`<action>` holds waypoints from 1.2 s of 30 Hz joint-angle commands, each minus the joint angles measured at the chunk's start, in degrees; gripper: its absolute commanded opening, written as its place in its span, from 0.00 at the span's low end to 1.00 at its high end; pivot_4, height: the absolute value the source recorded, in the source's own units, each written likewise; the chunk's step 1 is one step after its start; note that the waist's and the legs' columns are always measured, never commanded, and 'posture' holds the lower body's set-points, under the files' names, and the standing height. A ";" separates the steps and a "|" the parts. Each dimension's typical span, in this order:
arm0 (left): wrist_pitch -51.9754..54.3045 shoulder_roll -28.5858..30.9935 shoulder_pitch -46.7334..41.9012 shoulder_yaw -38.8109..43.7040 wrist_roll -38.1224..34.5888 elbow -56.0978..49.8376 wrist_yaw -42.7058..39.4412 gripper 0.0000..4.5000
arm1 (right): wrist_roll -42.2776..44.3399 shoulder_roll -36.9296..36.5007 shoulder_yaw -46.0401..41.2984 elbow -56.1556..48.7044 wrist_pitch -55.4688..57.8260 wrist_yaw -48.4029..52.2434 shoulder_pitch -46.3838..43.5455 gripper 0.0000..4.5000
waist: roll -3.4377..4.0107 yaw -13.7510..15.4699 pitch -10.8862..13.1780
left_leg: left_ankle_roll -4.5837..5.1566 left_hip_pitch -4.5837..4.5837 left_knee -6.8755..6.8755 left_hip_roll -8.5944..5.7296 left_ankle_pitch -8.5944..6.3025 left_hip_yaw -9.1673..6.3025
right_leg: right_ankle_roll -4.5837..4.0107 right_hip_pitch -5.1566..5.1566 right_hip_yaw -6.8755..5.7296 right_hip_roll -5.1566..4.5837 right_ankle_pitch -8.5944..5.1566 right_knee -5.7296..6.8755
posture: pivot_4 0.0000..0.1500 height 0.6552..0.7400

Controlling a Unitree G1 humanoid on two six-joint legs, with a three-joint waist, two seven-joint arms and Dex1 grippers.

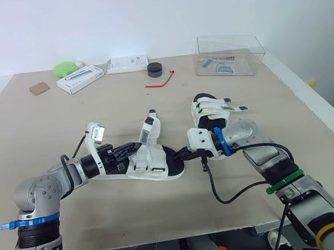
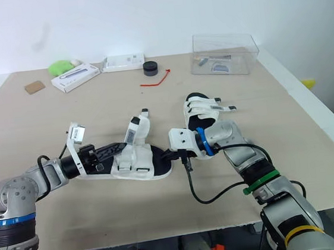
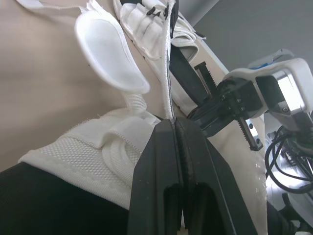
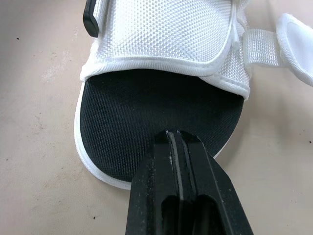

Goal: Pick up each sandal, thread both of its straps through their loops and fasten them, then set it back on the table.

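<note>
Your left gripper (image 3: 172, 122) is pressed together on a thin strap (image 3: 169, 88) of the near sandal (image 1: 159, 164), which lies on the table (image 1: 36, 127). The right gripper (image 4: 175, 134), closed, sits at its toe. Expect light, floppy webbing and a stiffer sole, so pinch the strap's tip and steady the sole.

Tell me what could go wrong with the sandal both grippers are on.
The left gripper pinches the thin edge of the strap, which may slip out. The right gripper, shut, only sits at the toe of the sandal, so it could slide when the strap is pulled. The second sandal, close behind, might get nudged.
</note>
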 commanded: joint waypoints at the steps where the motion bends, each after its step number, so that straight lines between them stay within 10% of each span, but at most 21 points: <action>1: -0.71 1.49 0.23 1.98 -0.37 -0.15 0.69 0.01 | -2.64 -1.01 1.34 1.09 0.93 0.20 1.87 0.00 | 0.00 0.00 0.00 | 0.00 0.00 -0.01 0.00 0.00 0.00 | -0.01 0.00 -0.01 0.00 -0.01 0.00 | 1.00 1.00; 11: -2.29 3.32 2.80 0.13 1.12 -0.87 0.54 0.01 | -2.60 -0.95 1.38 0.86 1.13 0.07 2.15 0.00 | 0.00 0.00 0.00 | -0.01 0.04 -0.09 0.00 0.00 -0.02 | -0.09 0.00 -0.03 0.00 -0.07 0.00 | 1.00 1.00; 14: -4.02 4.70 2.64 -0.82 2.76 -1.24 -0.38 0.28 | -2.64 -0.96 1.43 0.97 1.05 0.08 2.07 0.00 | 0.00 0.00 0.00 | -0.01 0.05 -0.12 0.01 0.00 -0.02 | -0.10 -0.01 -0.03 0.01 -0.08 0.00 | 1.00 1.00; 23: -13.45 14.29 -2.05 -3.23 9.19 0.40 -9.27 0.28 | -2.69 -1.01 1.39 0.81 0.99 0.07 2.21 0.00 | -0.08 0.05 0.04 | -0.03 0.05 -0.21 0.02 -0.02 -0.06 | -0.33 -0.03 -0.11 0.00 -0.30 0.00 | 1.00 1.00; 36: -32.98 8.91 -14.93 -18.22 24.68 20.41 -23.23 0.28 | -3.40 -1.31 1.19 0.47 0.34 -0.93 2.51 0.00 | -0.09 0.05 0.03 | -0.07 0.00 -0.22 0.03 -0.06 0.00 | -0.09 -0.06 -0.06 0.06 -0.22 -0.05 | 1.00 1.00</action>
